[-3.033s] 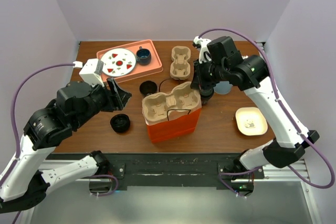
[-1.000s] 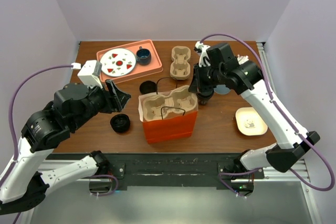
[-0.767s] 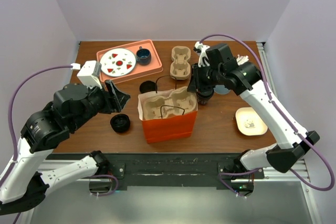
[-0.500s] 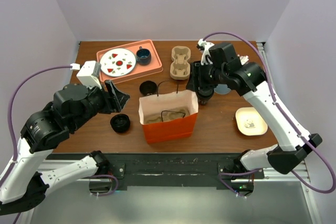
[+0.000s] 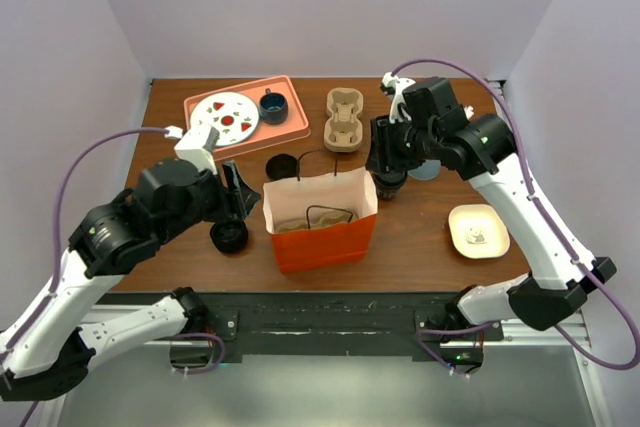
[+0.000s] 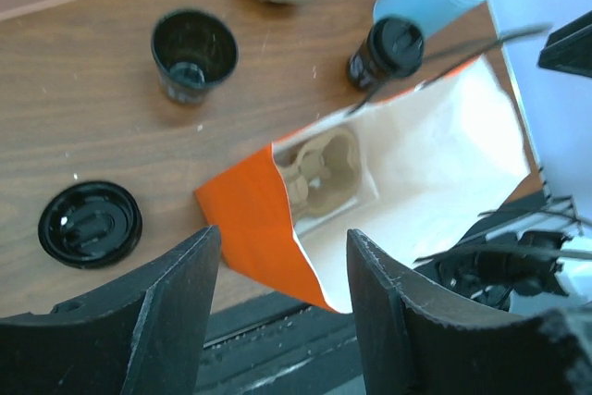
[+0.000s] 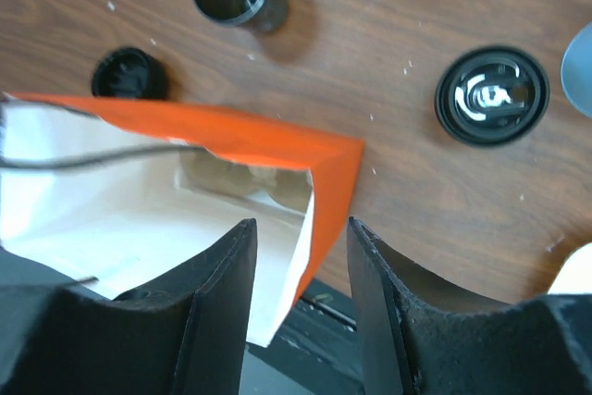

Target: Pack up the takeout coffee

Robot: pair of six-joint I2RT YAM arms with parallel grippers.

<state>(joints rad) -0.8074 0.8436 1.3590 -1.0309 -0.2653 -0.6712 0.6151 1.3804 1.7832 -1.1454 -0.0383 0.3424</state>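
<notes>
The takeout coffee (image 5: 390,185), a dark cup with a black sip lid, stands on the table just right of the orange bag (image 5: 322,237). It also shows in the left wrist view (image 6: 388,48) and from above in the right wrist view (image 7: 493,96). A cardboard carrier (image 5: 318,217) lies at the bottom of the open bag. My right gripper (image 5: 383,162) hangs open and empty over the bag's right corner (image 7: 301,227), apart from the coffee. My left gripper (image 5: 238,192) is open and empty left of the bag (image 6: 282,238).
An open lidless dark cup (image 5: 281,165) stands behind the bag, and a loose black lid (image 5: 229,236) lies to its left. A second carrier (image 5: 343,119) and a pink tray (image 5: 290,132) with a plate and blue cup are at the back. A white dish (image 5: 478,231) sits right.
The cardboard carrier dropped from the bag's mouth to its bottom. My left arm has moved right, closer to the bag. My right gripper stays above the bag's right corner.
</notes>
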